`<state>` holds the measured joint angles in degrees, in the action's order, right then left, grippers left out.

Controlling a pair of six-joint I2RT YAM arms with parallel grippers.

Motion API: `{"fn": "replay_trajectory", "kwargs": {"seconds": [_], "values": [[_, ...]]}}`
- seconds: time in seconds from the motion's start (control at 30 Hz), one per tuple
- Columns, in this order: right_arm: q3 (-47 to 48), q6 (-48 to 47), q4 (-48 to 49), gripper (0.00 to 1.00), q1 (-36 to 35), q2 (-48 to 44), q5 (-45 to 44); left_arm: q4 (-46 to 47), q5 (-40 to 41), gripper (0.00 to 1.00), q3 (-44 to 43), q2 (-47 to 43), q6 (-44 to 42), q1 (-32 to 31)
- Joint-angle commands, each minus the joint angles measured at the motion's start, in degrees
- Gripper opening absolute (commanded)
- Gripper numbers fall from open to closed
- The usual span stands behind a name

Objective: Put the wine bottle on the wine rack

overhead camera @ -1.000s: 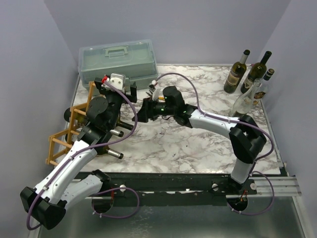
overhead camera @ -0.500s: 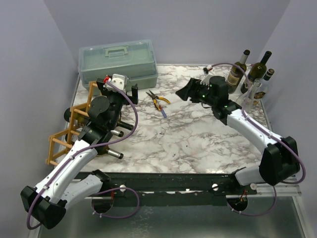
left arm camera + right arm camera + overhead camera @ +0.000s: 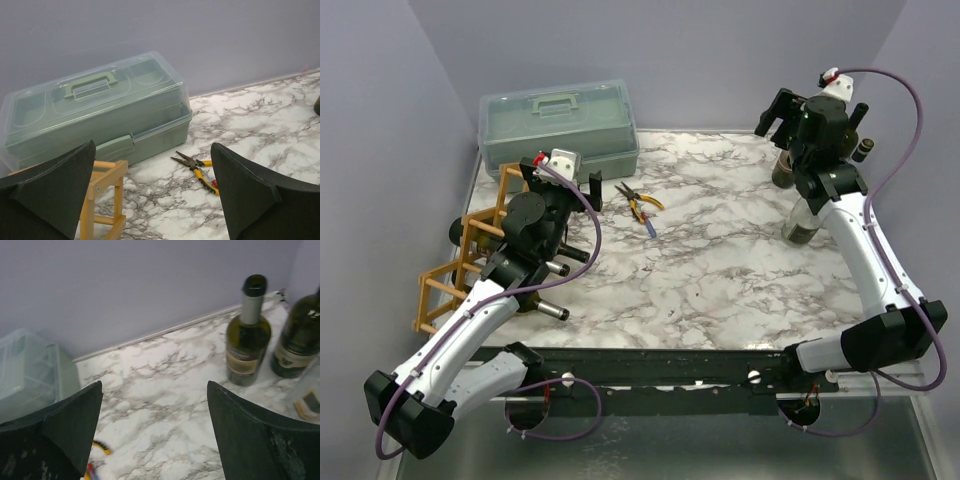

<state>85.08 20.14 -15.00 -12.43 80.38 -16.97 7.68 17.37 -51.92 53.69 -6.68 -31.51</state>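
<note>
The wine rack [image 3: 448, 272], an orange-tan stick lattice, stands at the table's left edge under my left arm. Dark bottle necks [image 3: 553, 311] stick out of it toward the table's middle. Its corner shows in the left wrist view [image 3: 107, 190]. Four wine bottles stand at the back right: a dark green one [image 3: 247, 337], a second dark one [image 3: 300, 340], a clear one [image 3: 807, 215] and another with a dark cap behind it. My right gripper [image 3: 778, 118] is open and empty, raised above and just left of them [image 3: 154, 385]. My left gripper [image 3: 560, 180] is open and empty above the rack's far end [image 3: 152, 145].
A pale green toolbox [image 3: 558, 120] with a clear lid sits at the back left [image 3: 95, 115], partly seen in the right wrist view [image 3: 30, 370]. Yellow-handled pliers [image 3: 640, 205] lie on the marble right of the left gripper [image 3: 197, 167]. Walls close the back and both sides.
My right arm has swung from the table's middle near the pliers to the back right and risen over the standing bottles. The left arm has not moved.
</note>
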Motion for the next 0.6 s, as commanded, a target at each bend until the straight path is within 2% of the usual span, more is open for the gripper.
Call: {"fn": "replay_trajectory", "kwargs": {"seconds": [0.0,0.2,0.33,0.4,0.57], "values": [[-0.07,-5.33,-7.48,0.89,1.86,-0.92,-15.27,1.24,-0.85,0.99,0.61,0.07,0.41,-0.05],[-4.56,-7.31,-5.96,0.91,4.25,-5.17,-19.7,1.19,-1.8,0.99,0.5,0.36,1.22,-0.05],[-4.11,-8.98,-5.07,0.93,4.6,-4.49,-20.14,1.24,-2.08,0.99,0.5,0.24,1.49,-0.03],[-1.72,-9.65,-4.84,0.96,4.69,-2.32,-18.67,1.19,-1.99,0.99,0.46,0.1,1.49,-0.05],[9.68,-9.87,-8.07,0.97,5.93,8.62,-16.47,1.24,-2.0,0.99,0.5,0.34,1.49,-0.04]]}}
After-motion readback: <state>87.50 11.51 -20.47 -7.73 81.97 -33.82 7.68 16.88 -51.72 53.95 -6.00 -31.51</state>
